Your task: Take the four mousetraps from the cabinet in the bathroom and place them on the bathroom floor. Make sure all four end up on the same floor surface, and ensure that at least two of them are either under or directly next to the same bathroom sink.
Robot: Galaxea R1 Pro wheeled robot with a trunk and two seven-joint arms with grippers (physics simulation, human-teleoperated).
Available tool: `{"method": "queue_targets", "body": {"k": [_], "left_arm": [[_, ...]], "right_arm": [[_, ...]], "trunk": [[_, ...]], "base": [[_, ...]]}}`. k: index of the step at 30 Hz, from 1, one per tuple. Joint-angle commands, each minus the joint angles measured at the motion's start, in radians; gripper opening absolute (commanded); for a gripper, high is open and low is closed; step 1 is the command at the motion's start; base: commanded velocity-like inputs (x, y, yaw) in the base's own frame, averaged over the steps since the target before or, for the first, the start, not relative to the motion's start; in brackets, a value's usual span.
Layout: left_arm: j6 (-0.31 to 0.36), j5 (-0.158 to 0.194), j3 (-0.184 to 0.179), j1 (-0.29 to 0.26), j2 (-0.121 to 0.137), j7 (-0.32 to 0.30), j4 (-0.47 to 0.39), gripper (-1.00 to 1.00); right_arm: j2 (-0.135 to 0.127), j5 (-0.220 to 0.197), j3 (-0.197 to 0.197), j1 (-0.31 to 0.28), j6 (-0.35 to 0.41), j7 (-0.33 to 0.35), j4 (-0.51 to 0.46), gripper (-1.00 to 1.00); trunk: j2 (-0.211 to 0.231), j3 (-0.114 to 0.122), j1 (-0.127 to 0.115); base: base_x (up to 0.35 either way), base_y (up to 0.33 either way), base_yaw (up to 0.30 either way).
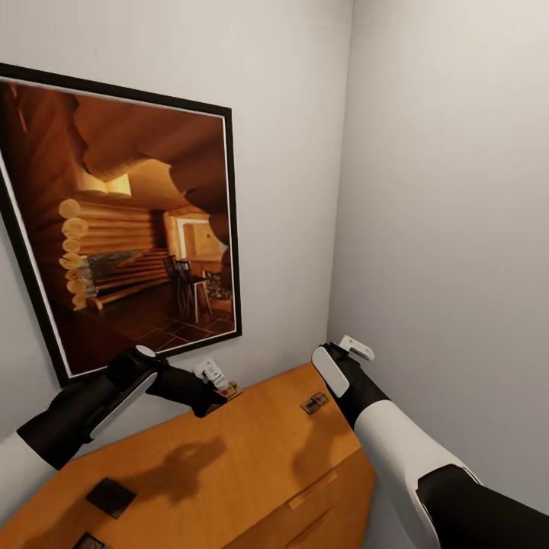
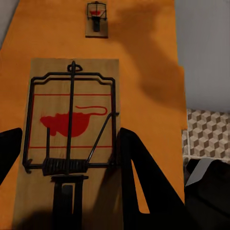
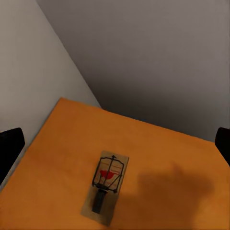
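The orange-brown cabinet (image 1: 252, 465) stands in a wall corner. One mousetrap (image 1: 230, 391) lies at the top's back edge, right under my left gripper (image 1: 216, 379). In the left wrist view this mousetrap (image 2: 72, 129) lies between the open black fingers (image 2: 141, 182), which straddle it. A second mousetrap (image 1: 314, 402) rests near the right end of the top, below my right gripper (image 1: 349, 352). The right wrist view looks down on that trap (image 3: 106, 188), with the right gripper (image 3: 117, 141) open and well above it. Two darker flat traps (image 1: 110, 497) lie at the near left.
A large framed picture (image 1: 122, 229) of a log cabin room hangs on the wall behind the cabinet. The side wall closes in on the right. A patch of cube-patterned floor tile (image 2: 203, 134) shows beyond the cabinet's edge. Drawer fronts (image 1: 320, 503) face me.
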Motion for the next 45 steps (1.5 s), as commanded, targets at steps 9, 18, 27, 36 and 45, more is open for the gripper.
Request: {"method": "queue_targets", "body": {"k": [9, 18, 27, 36, 45], "left_arm": [[0.004, -0.002, 0.0, -0.001, -0.01, 0.022, 0.002, -1.0], [0.003, -0.002, 0.001, -0.001, -0.01, 0.023, 0.007, -1.0], [0.003, -0.003, 0.001, -0.001, -0.005, 0.025, 0.027, -1.0], [0.002, -0.004, 0.002, -0.001, -0.005, 0.025, 0.05, -1.0], [0.002, -0.004, 0.0, -0.001, -0.012, 0.025, 0.051, -1.0]], "right_arm": [[0.0, -0.003, -0.002, 0.0, 0.008, -0.007, -0.001, 1.0], [0.0, -0.117, -0.004, 0.0, 0.008, -0.016, 0.017, 1.0], [0.0, -0.137, -0.004, 0.0, -0.016, -0.013, 0.064, 1.0], [0.0, -0.138, -0.002, 0.0, -0.122, 0.013, 0.085, 1.0], [0.0, -0.136, -0.001, 0.001, -0.124, 0.013, 0.088, 1.0]], "trunk": [[-0.001, -0.001, 0.001], [-0.001, -0.001, 0.001], [-0.001, -0.001, 0.001], [-0.001, -0.001, 0.001], [-0.001, -0.001, 0.001]], "base": [[0.015, 0.0, 0.0], [0.0, 0.0, 0.0], [0.0, 0.0, 0.0], [0.0, 0.0, 0.0], [0.0, 0.0, 0.0]]}}
